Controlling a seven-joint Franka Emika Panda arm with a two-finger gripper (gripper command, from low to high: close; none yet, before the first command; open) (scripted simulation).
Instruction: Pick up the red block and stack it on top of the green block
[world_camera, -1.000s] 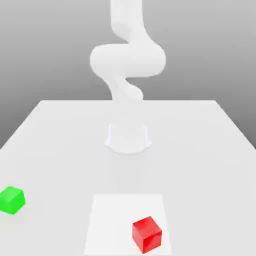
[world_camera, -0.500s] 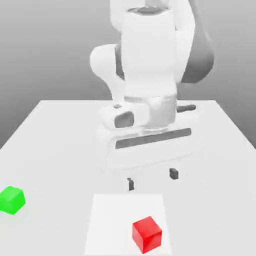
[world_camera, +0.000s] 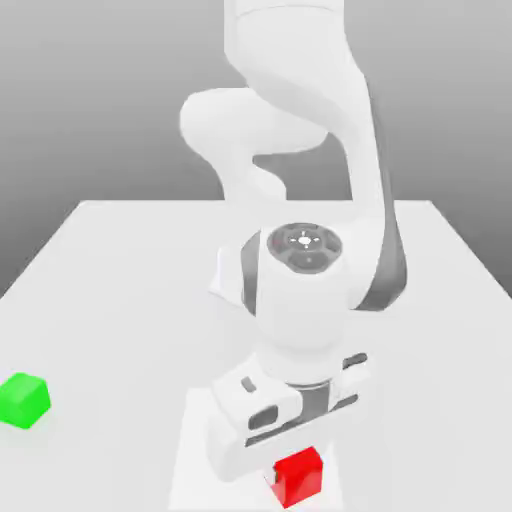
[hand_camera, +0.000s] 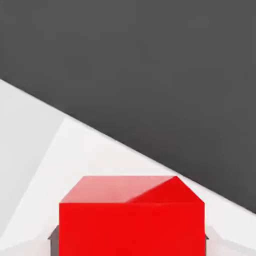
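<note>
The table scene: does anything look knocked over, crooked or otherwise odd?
Nothing stands out. The red block sits flat on the table under the robot's gripper, and the green block sits upright and apart, near the exterior view's left edge. Nothing spilled or damaged.

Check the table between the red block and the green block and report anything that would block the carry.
Nothing visible stands in the way. The red block sits under the gripper near the table's front edge; the green block stands alone toward the exterior view's left, and the table between them is bare.
</note>
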